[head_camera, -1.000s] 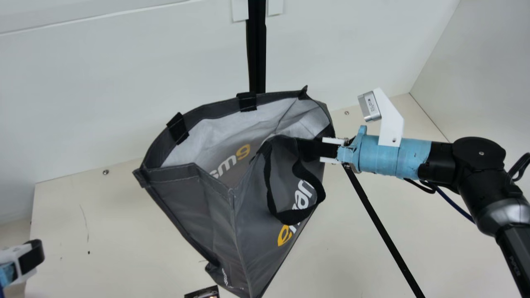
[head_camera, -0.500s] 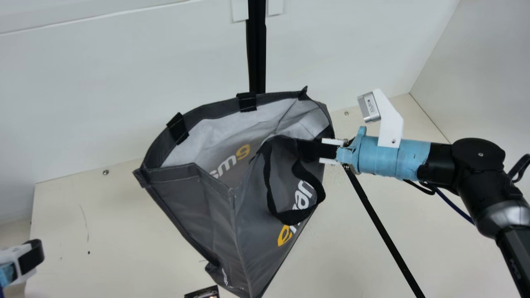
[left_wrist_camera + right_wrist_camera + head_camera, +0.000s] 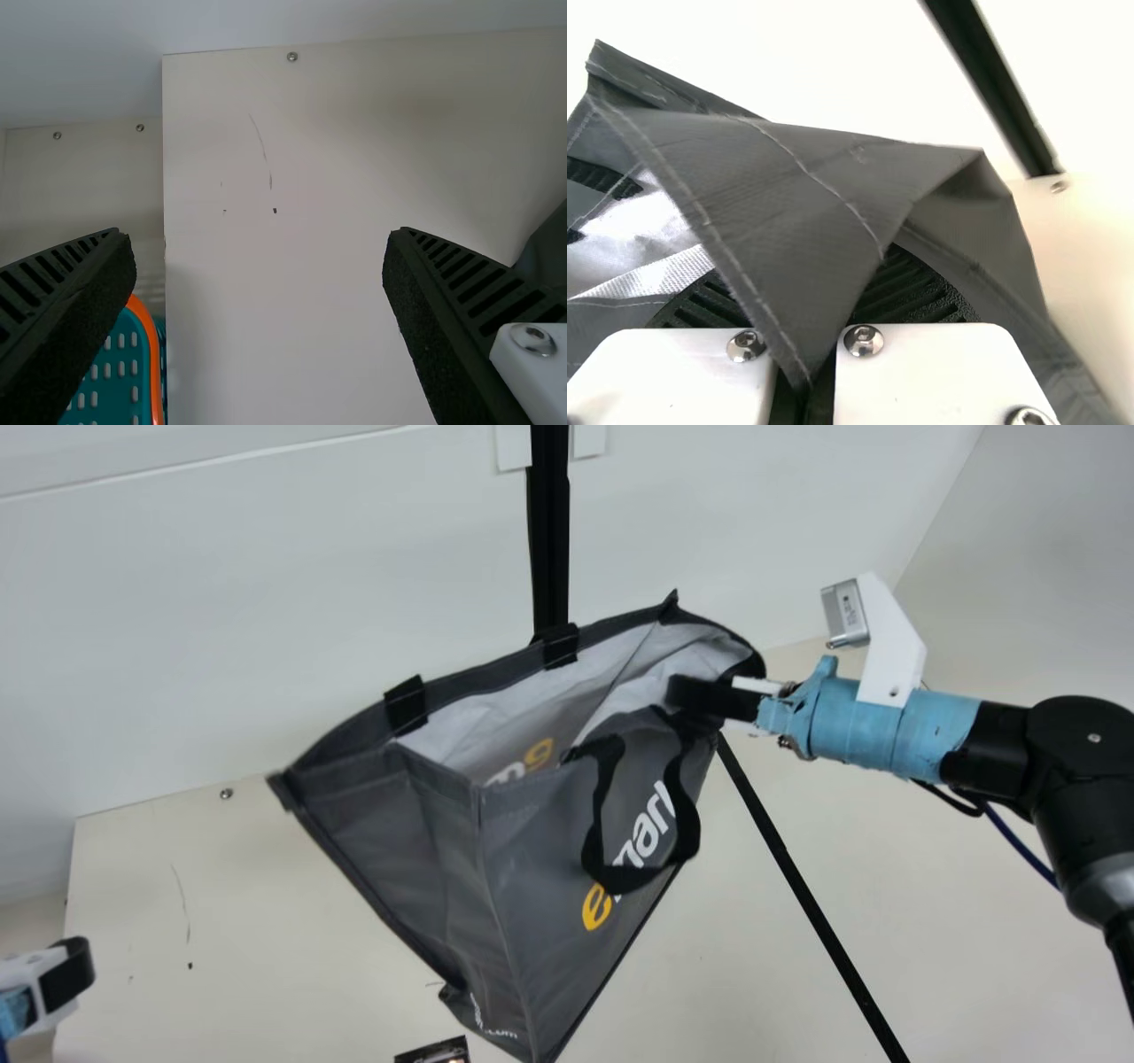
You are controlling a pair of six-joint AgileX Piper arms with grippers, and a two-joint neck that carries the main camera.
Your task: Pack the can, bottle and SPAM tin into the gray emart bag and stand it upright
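Note:
In the main view, my right gripper (image 3: 700, 693) is shut on the right side of the upper rim of the gray emart bag (image 3: 549, 841). The bag tilts, its mouth partly open and its lower part narrowing toward the bottom edge. In the right wrist view, a folded flap of the bag (image 3: 762, 177) is pinched in my right gripper (image 3: 811, 305). At the main view's left edge is my left gripper (image 3: 66, 974), apart from the bag. Seen in the left wrist view, my left gripper (image 3: 259, 235) stands open, with nothing between its fingers.
A teal basket with an orange rim (image 3: 140, 310) stands beside the table (image 3: 292, 292), near one left finger. A dark printed item (image 3: 434, 1052) is cut off at the main view's bottom edge. A black strip (image 3: 811, 895) crosses the table behind the bag.
My right gripper has moved right and slightly up, pulling the bag's rim with it. The bag's mouth has narrowed and its hanging handle has shifted. My left gripper has kept still.

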